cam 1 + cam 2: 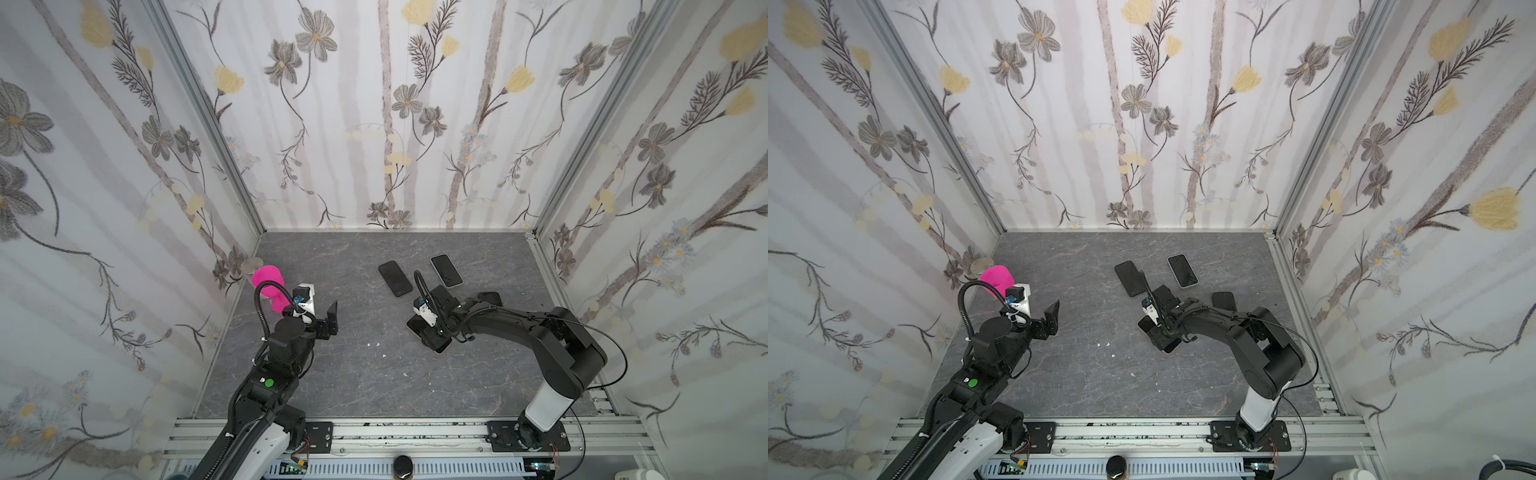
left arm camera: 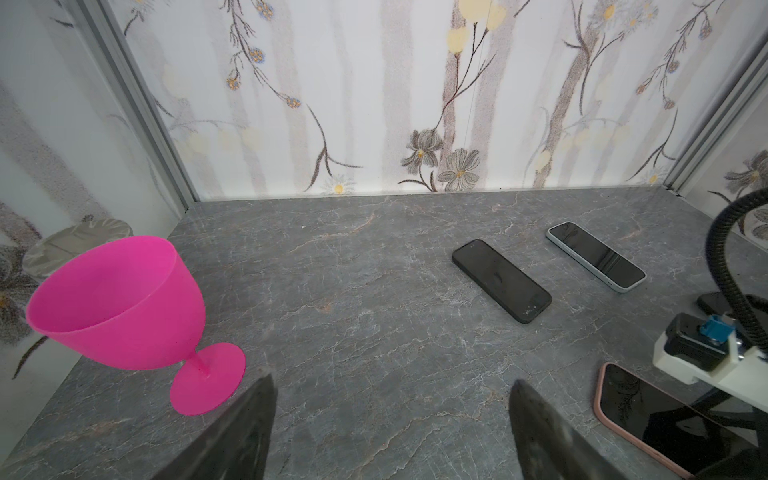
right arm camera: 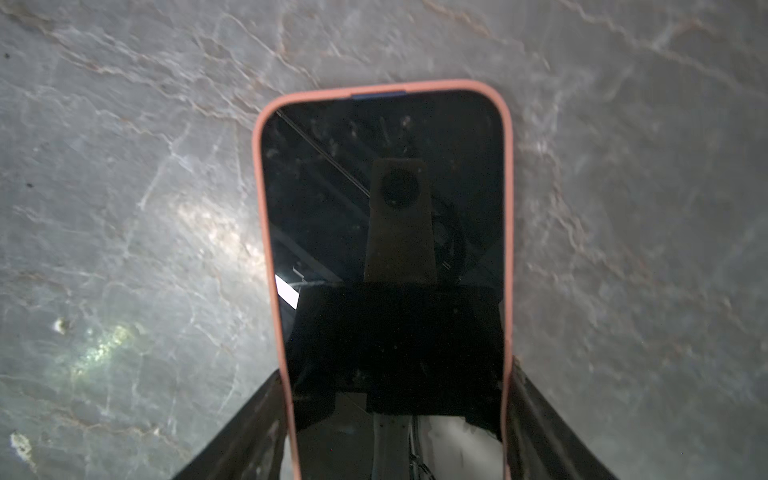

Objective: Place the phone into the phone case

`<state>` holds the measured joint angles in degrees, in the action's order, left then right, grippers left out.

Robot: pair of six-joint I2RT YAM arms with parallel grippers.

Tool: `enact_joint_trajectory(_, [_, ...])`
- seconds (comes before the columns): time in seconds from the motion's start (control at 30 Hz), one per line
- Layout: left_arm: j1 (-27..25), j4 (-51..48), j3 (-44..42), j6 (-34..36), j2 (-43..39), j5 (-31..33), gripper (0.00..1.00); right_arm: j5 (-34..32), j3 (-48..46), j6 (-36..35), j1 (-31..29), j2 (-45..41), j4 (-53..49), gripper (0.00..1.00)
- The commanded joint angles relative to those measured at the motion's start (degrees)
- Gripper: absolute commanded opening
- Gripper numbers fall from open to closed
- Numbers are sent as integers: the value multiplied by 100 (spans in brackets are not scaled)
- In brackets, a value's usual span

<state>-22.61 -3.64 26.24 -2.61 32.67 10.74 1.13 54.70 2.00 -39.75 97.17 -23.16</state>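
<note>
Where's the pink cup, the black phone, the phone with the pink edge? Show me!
pink goblet (image 2: 124,316): left wrist view, on its bowl.
black phone (image 2: 500,280): left wrist view, on its face.
phone in pink case (image 3: 386,232): right wrist view, on its screen.

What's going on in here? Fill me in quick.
The right gripper grips the pink-cased phone by its long edges, screen up, on or just above the grey table. The left gripper hangs open and empty beside the pink goblet. A black phone and a light-cased phone lie flat farther back, untouched.
</note>
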Motion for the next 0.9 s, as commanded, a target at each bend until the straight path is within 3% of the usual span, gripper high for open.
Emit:
enact_joint_trajectory(0.0, [3,170,92,-103,79,141,86,-352,-106,1286,-8,-224,76,66])
enact_joint_trajectory(0.13, [2,164,120,-152,202,169,86,-629,-100,1996,-111,-343,14,69])
enact_joint_trajectory(0.27, [2,82,132,-151,289,230,87,-794,-54,2274,-182,-339,-113,72])
enact_joint_trajectory(0.6, [1,61,136,-182,315,265,87,-793,110,2321,-193,-300,-346,83])
enact_joint_trajectory(0.87, [2,-15,321,-301,695,494,88,-982,239,2320,-145,-947,-364,84])
